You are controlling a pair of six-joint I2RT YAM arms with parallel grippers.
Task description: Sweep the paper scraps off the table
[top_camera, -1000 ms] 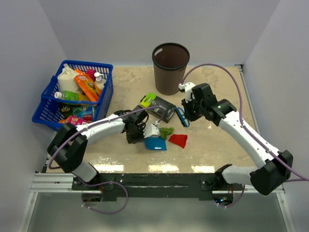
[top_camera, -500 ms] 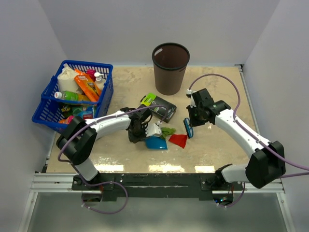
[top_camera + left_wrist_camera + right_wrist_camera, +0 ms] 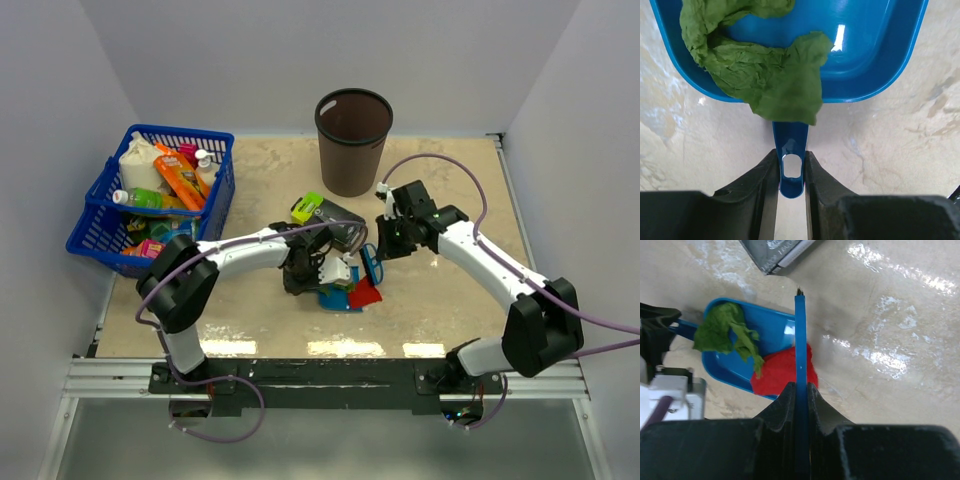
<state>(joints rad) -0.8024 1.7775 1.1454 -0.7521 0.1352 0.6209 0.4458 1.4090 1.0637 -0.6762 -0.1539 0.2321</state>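
My left gripper point(image 3: 791, 165) is shut on the handle of a blue plastic dustpan point(image 3: 860, 55) that lies flat on the table point(image 3: 450, 300). A green paper scrap point(image 3: 775, 80) lies in the pan and hangs over its rear rim. My right gripper point(image 3: 800, 390) is shut on a thin blue brush point(image 3: 800, 340), held upright against the pan's open edge. A red paper scrap point(image 3: 782, 370) lies pressed between the brush and the dustpan point(image 3: 767, 335), partly on its lip. In the top view the dustpan point(image 3: 335, 297), red scrap point(image 3: 366, 293) and brush point(image 3: 372, 265) sit together at the table's middle.
A black-and-lime box point(image 3: 325, 220) lies just behind the dustpan and shows in the right wrist view point(image 3: 777, 252). A brown waste bin point(image 3: 353, 140) stands at the back centre. A blue basket point(image 3: 150, 195) of bottles and packets stands at the left.
My right gripper has moved the brush left and nearer, pushing the red scrap against the dustpan. My left gripper has shifted the dustpan a little to the right.
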